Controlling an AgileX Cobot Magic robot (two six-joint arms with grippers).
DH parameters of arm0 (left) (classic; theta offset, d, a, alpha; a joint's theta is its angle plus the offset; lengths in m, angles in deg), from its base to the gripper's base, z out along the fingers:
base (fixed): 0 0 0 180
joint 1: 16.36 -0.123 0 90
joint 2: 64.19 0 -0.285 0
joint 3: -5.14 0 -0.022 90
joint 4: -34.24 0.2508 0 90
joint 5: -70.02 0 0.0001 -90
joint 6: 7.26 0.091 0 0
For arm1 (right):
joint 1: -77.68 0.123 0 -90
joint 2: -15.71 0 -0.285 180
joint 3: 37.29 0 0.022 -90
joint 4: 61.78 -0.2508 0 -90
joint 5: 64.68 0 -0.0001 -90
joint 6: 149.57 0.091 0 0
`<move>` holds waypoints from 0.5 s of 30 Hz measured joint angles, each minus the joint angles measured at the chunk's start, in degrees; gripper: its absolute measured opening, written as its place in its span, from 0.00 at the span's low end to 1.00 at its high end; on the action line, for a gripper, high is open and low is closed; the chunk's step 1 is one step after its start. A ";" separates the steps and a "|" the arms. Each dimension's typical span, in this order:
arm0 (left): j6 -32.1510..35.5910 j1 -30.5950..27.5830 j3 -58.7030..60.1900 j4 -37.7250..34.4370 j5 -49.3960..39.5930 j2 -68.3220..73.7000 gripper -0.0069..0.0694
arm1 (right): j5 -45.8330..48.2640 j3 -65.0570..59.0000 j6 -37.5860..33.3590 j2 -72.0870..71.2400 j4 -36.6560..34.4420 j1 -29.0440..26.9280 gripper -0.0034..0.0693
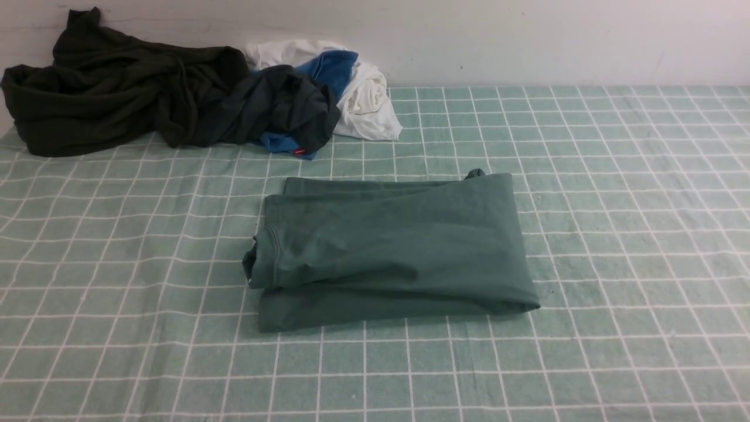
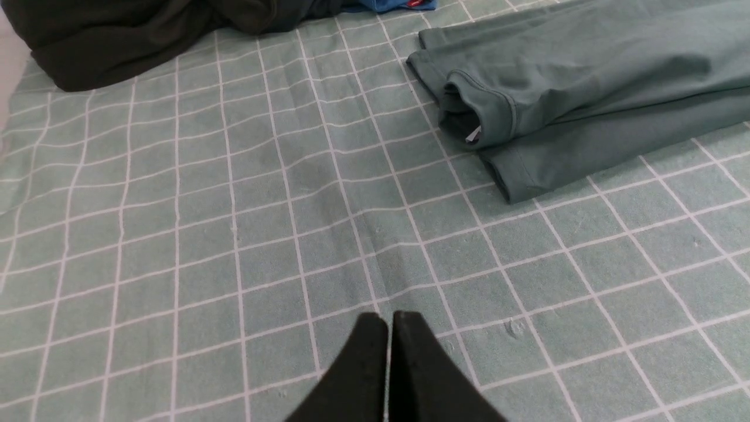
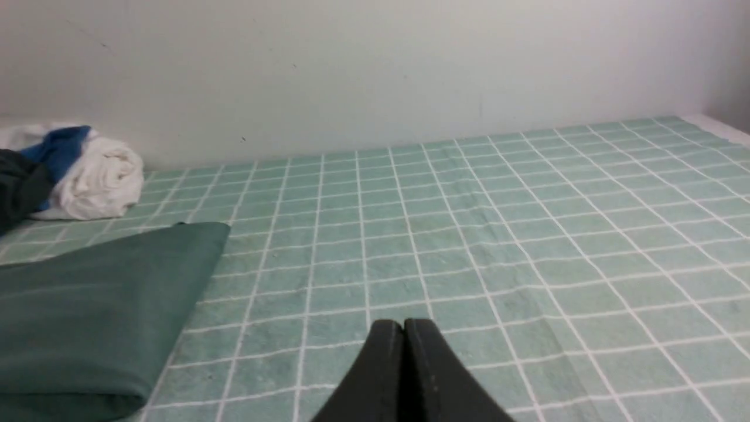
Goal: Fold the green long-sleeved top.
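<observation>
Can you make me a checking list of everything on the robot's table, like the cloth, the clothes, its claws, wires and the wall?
Surface: pale green cloth with white grid lines, lightly wrinkled.
Job's things: muted teal-green cotton long-sleeved top, folded into a compact rectangle, collar on the robot's left, lying flat mid-table.
Clutter: very dark olive-black crumpled garment at the far left; dark grey garment bunched with blue and white garments beside it.
Grippers: left gripper jaws shut, empty; right gripper jaws shut, empty; both clear of the top.
Cables: nothing seen.
Surroundings: plain white wall behind.
</observation>
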 joint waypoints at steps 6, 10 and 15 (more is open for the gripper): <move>0.00 0.00 0.00 0.04 0.00 0.00 0.09 | 4.71 0.00 1.53 0.00 2.27 -0.42 0.03; 0.00 0.00 0.00 0.04 0.00 0.00 0.09 | 4.96 0.05 1.03 0.00 2.31 0.88 0.03; 0.00 0.00 0.00 0.04 0.00 0.00 0.09 | 5.00 0.05 0.82 0.00 2.33 2.69 0.03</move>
